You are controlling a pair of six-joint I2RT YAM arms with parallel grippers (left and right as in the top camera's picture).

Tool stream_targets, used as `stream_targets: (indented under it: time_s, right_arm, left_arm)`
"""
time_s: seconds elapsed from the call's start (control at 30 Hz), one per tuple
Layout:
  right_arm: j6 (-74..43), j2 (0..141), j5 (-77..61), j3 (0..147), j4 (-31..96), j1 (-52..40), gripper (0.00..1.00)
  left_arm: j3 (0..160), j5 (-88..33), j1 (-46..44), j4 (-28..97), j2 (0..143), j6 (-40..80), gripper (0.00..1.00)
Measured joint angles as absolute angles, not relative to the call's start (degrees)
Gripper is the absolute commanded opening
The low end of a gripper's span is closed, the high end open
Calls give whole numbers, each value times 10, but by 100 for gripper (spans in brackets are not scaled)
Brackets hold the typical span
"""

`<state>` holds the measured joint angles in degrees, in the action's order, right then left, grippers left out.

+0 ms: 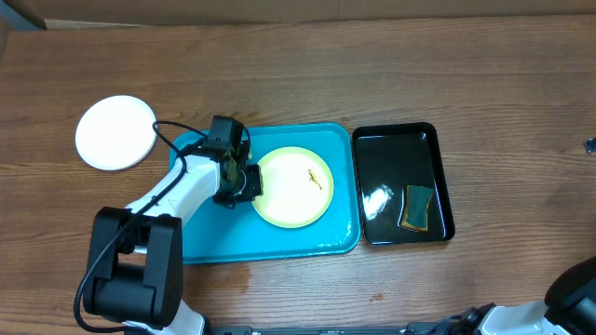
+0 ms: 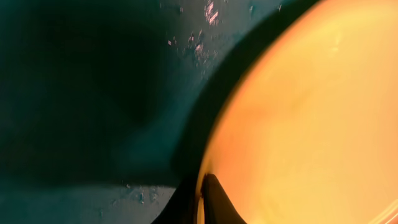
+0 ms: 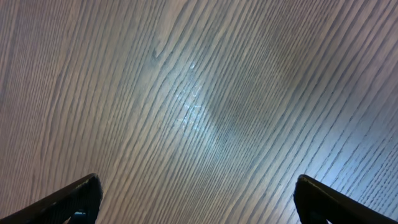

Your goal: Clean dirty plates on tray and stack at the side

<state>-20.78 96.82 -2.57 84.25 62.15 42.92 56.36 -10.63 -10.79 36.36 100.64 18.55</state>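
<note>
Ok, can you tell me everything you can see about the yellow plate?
The yellow plate is round, shallow and pale yellow, and it looks smooth. It sits right side up, seemingly flat, in the right half of the blue tray. A small brown-orange smear near its middle shows it is dirty. The left gripper is at its left rim, and the wrist view shows the fingers pinching that edge. Nothing else touches it.

A: Table (image 1: 372,74) surface?
B: Brown wood, grain visible. White plate (image 1: 115,133) lies at the left, apart.
A: Anything else?
B: Blue tray (image 1: 279,244) mid-table; smaller black tray (image 1: 391,154) just beside it, right.
</note>
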Motion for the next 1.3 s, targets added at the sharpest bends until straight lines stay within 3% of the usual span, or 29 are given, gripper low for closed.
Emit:
stream_targets:
  time_s: [0.5, 0.63, 0.87, 1.07, 1.2, 1.3]
  right_arm:
    - [-208, 968, -26, 842, 621, 429, 100]
    - [-208, 968, -26, 842, 622, 429, 100]
    - [-208, 968, -26, 842, 621, 429, 100]
    - [-233, 968, -133, 842, 664, 430, 100]
    - [-209, 968, -253, 842, 719, 424, 85]
    - [-170, 968, -285, 842, 758, 387, 83]
  left_arm:
    - [596, -98, -108, 377, 1014, 302, 9]
    - [596, -98, -108, 377, 1014, 318, 23]
    - [596, -98, -109, 394, 1014, 327, 25]
    - [596, -98, -123, 399, 1016, 327, 27]
    - [596, -98, -135, 397, 1019, 327, 26]
    - [596, -98, -142, 394, 1020, 327, 27]
